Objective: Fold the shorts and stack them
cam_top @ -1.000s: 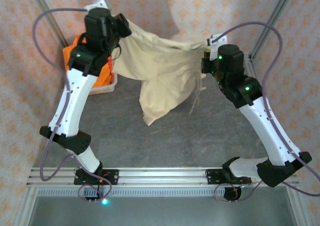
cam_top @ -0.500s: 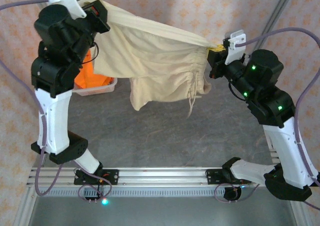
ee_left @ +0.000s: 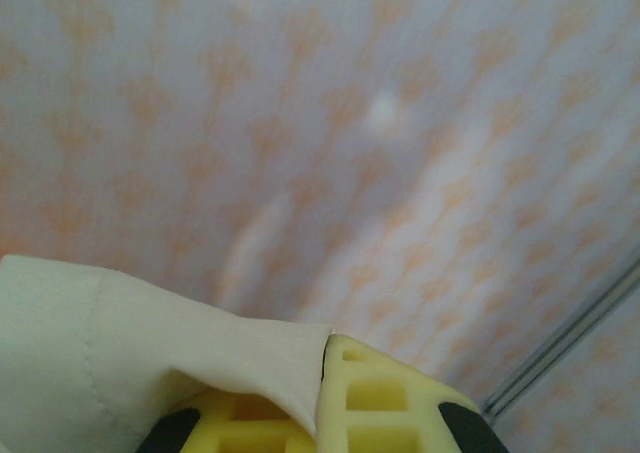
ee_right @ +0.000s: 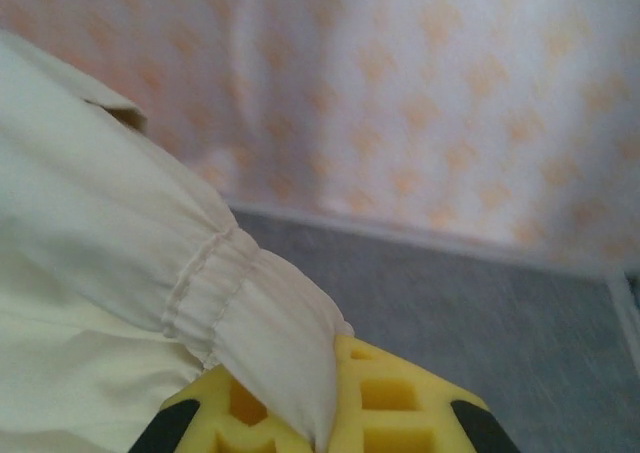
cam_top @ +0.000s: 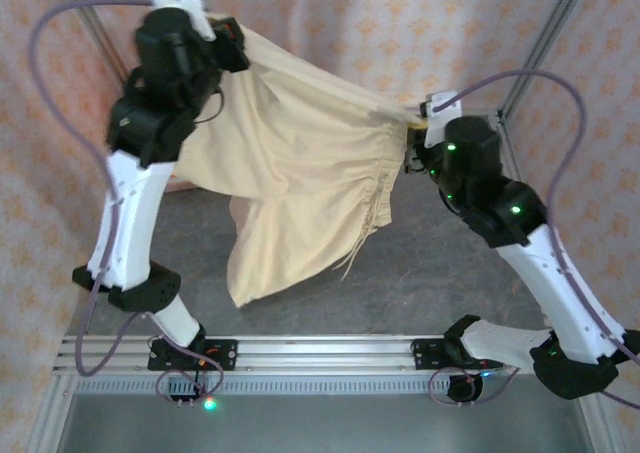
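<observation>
Dark grey mottled tabletop (cam_top: pixel 440 273), well below the left gripper (cam_top: pixel 232 41) and right gripper (cam_top: pixel 412 125), meeting the patterned wall (ee_right: pixel 450 93) beyond the right one. Lowest corner of the beige cloth shorts (cam_top: pixel 300 173), down from the left gripper, perhaps touching it; cannot tell.

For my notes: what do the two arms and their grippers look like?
Both the left arm and right arm have white link shells and black joint housings; green lights glow on the right arm's. A lilac cable loops from each wrist. The left gripper and right gripper have yellow fingers with square recesses and black corners.
</observation>
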